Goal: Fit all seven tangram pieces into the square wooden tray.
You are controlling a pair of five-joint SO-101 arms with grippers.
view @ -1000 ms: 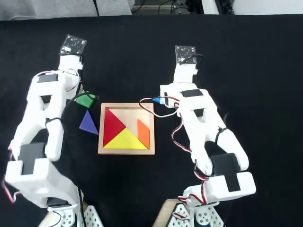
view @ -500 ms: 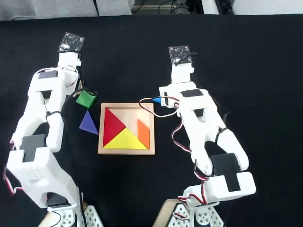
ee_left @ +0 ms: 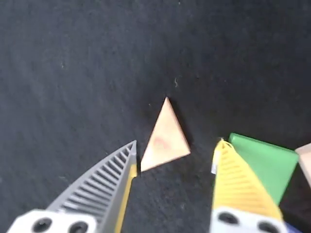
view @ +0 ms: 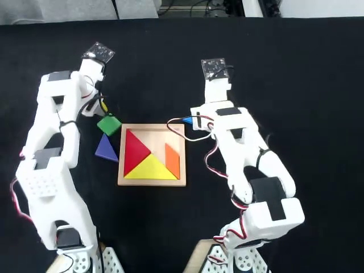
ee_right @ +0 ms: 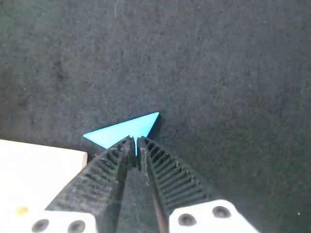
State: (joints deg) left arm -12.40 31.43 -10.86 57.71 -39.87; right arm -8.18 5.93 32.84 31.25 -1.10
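Note:
The square wooden tray [view: 121, 181] holds a red triangle [view: 135, 151], a yellow triangle [view: 151, 169] and an orange piece [view: 172, 159]. A green square [view: 108, 124] and a purple triangle [view: 106, 148] lie on the cloth left of it. My left gripper [ee_left: 177, 143] is open just above a pale pink triangle [ee_left: 165, 138], with the green square [ee_left: 265, 162] beside its yellow finger. My right gripper [ee_right: 135, 141] is shut, empty, just above the edge of a blue triangle [ee_right: 124, 130] beside the tray's far right corner [ee_right: 39, 170]. From above, that blue triangle [view: 187, 120] peeks out beside the arm.
Black cloth covers the whole table [view: 307, 85]. The left arm [view: 54, 131] stretches along the tray's left side, and the right arm [view: 244, 153] along its right side. Loose cables [view: 196, 135] hang over the tray's far right corner.
The left arm's wrist has swung right and nearer the tray, and the green square has been nudged and turned slightly toward the tray. The right arm's wrist shifted a little left.

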